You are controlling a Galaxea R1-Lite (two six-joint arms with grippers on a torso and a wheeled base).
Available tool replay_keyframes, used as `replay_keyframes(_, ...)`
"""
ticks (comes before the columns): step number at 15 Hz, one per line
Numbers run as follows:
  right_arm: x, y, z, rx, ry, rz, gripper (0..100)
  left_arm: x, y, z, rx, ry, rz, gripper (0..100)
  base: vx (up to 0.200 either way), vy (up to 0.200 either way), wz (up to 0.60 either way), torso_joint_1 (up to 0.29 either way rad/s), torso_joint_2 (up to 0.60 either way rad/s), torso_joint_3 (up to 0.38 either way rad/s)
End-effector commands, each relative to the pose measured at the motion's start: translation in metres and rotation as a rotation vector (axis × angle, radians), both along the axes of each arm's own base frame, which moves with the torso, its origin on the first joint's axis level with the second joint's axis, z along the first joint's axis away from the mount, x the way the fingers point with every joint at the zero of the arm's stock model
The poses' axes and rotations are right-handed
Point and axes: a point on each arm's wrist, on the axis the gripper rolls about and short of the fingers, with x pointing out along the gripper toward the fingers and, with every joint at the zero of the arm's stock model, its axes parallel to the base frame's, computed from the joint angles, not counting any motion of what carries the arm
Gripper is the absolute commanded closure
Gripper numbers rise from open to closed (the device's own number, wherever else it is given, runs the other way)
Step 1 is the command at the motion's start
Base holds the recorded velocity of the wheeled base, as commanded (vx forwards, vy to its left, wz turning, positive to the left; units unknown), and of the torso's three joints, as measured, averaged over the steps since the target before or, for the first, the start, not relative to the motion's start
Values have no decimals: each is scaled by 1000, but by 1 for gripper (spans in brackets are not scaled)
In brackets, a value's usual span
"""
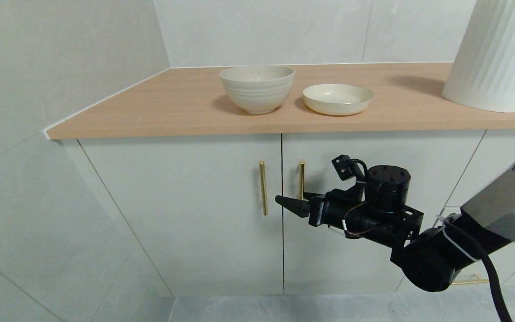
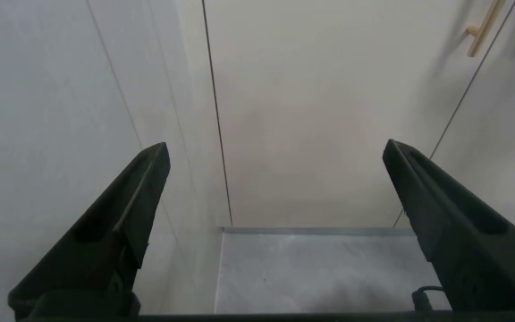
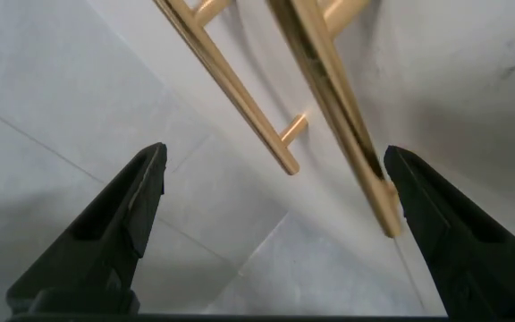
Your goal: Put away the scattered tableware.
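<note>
two pieces of tableware sit on one wooden counter (image 1: 172,107): one deep bowl (image 1: 257,88) at 12 o'clock in the head view, and one shallow dish (image 1: 337,98) at the bowl's 3 o'clock, just beside it but apart. one white ribbed container (image 1: 494,53) stands at 2 o'clock. below are two cabinet doors (image 1: 186,214), with one left handle (image 1: 263,188) and one right handle (image 1: 301,180). the right gripper (image 1: 291,199) hangs at 5 o'clock, close to both handles, released and empty. the left gripper (image 2: 275,148) is released too, facing the doors low down.
</note>
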Motion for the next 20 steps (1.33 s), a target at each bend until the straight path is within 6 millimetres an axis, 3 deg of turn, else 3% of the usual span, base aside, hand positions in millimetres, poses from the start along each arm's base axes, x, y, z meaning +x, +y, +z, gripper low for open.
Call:
replay_keyframes(1, 1, 1, 1, 23, 22, 1, 0, 0, 0, 0, -1, 0, 0, 0, 0, 0, 0, 0, 0, 0)
replay_keyframes(13, -15, 8, 13, 79, 70, 63, 0, 0, 0, 0, -1, 0, 0, 0, 0, 0, 0, 0, 0, 0)
replay_keyframes(20, -86, -33, 45, 80, 78, 330, 0, 0, 0, 0, -1, 0, 0, 0, 0, 0, 0, 0, 0, 0)
